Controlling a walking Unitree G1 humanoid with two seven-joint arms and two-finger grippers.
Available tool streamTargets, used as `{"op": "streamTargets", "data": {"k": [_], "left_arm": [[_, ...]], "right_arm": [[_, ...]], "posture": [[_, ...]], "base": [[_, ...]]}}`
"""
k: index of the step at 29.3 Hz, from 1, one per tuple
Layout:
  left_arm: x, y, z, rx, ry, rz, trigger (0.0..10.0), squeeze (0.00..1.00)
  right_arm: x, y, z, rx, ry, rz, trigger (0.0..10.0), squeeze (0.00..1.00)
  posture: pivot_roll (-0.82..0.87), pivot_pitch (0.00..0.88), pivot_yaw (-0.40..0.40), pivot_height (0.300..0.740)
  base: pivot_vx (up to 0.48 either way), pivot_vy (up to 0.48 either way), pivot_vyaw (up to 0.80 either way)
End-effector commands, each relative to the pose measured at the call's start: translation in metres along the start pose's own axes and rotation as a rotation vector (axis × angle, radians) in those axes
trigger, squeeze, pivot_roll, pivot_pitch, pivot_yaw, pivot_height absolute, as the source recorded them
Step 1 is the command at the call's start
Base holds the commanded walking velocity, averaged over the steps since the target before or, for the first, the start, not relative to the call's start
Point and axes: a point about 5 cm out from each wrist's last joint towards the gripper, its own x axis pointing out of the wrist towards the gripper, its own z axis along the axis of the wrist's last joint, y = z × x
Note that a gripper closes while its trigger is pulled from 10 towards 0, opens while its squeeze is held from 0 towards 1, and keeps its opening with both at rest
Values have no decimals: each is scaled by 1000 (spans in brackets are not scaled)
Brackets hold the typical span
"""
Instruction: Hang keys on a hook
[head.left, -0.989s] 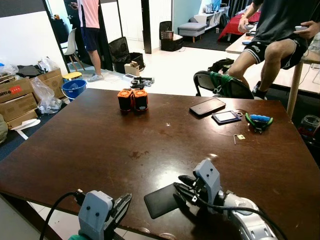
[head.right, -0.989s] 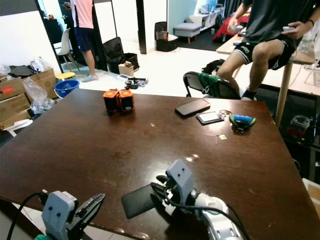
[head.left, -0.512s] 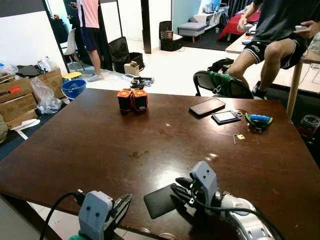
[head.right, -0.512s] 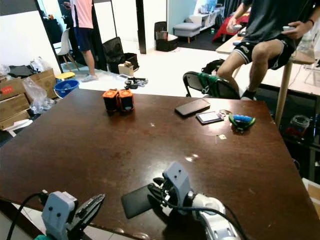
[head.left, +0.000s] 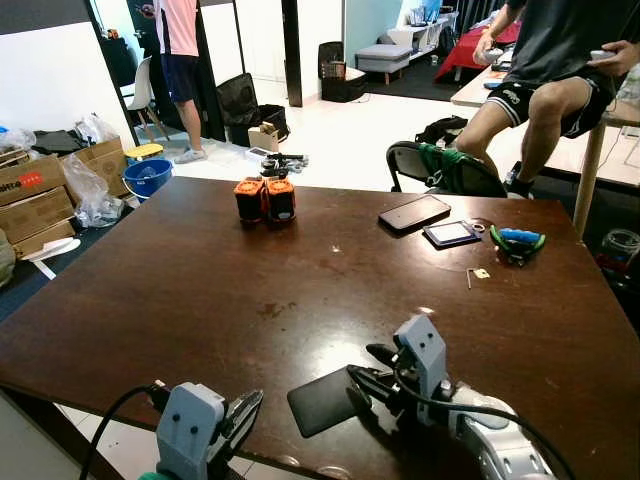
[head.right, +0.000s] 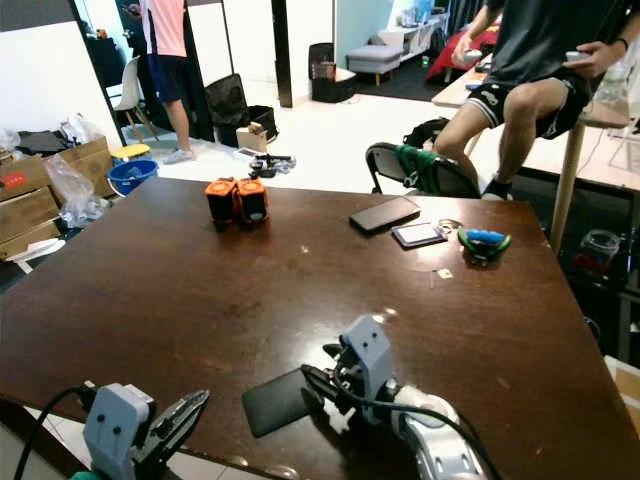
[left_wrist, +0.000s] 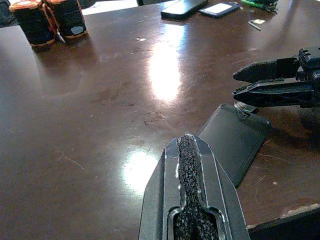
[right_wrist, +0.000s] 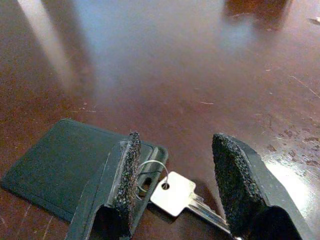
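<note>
A silver key (right_wrist: 172, 194) lies flat on the dark wooden table (head.left: 200, 290). A wire ring joins it to a black card-like holder (head.left: 322, 400) near the table's front edge. My right gripper (right_wrist: 177, 142) is open and low over the table, with one pad on each side of the key and its ring, not closed on them. In the left eye view the right gripper (head.left: 368, 368) points left at the holder's near end. My left gripper (left_wrist: 187, 137) is shut and holds nothing. It sits at the front edge, left of the holder.
Two orange-and-black cylinders (head.left: 265, 198) stand at the far left of the table. A phone (head.left: 414, 212), a small device (head.left: 452, 233), green-handled pliers (head.left: 517, 242) and a small metal piece (head.left: 480, 273) lie far right. Beyond are a chair (head.left: 440, 168), a seated person (head.left: 545, 70) and a standing person (head.left: 180, 60).
My right gripper drifted slightly left, then back right, staying over the holder's key end. The left gripper, key and holder have not moved.
</note>
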Motion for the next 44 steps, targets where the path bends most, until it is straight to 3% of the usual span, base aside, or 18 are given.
{"op": "streamTargets", "data": {"k": [1, 18, 33, 34, 35, 36, 38, 39, 40, 44], "left_arm": [[-4, 2, -5, -6, 31, 7, 10000, 0], [-4, 2, -5, 2, 36, 1, 10000, 0], [-5, 0, -6, 1, 49, -11, 10000, 0], [-5, 0, -6, 1, 49, -11, 10000, 0], [-5, 0, -6, 1, 48, -11, 10000, 0], [-5, 0, -6, 1, 49, -11, 10000, 0], [-5, 0, -7, 1, 49, -11, 10000, 0], [-5, 0, -7, 1, 49, -12, 10000, 0], [-5, 0, -7, 1, 50, -12, 10000, 0], [-5, 0, -7, 1, 51, -13, 10000, 0]], "right_arm": [[2, 3, -7, 8, 34, 1, 10000, 0], [14, 6, 4, -43, 41, 23, 10000, 0], [14, 8, -1, -55, 78, 45, 10000, 0], [14, 8, -1, -56, 80, 45, 10000, 196], [14, 8, -1, -57, 81, 45, 10000, 196], [15, 8, -1, -59, 83, 44, 10000, 702], [15, 8, -1, -60, 84, 43, 10000, 702], [15, 8, -1, -61, 86, 42, 10000, 314], [15, 8, -1, -63, 87, 41, 10000, 0], [15, 8, -2, -65, 93, 42, 10000, 0]], "posture": [[21, 24, 163, 740], [22, 13, 164, 740], [24, 9, 161, 740], [24, 9, 161, 740], [24, 9, 161, 740], [24, 9, 161, 740], [24, 9, 161, 740], [24, 9, 161, 740], [24, 9, 161, 740], [24, 12, 164, 740]], "base": [[0, 0, 0], [0, 0, 0], [0, 0, 0], [0, 0, 0], [0, 0, 0], [0, 0, 0], [0, 0, 0], [0, 0, 0], [0, 0, 0], [0, 0, 0]]}}
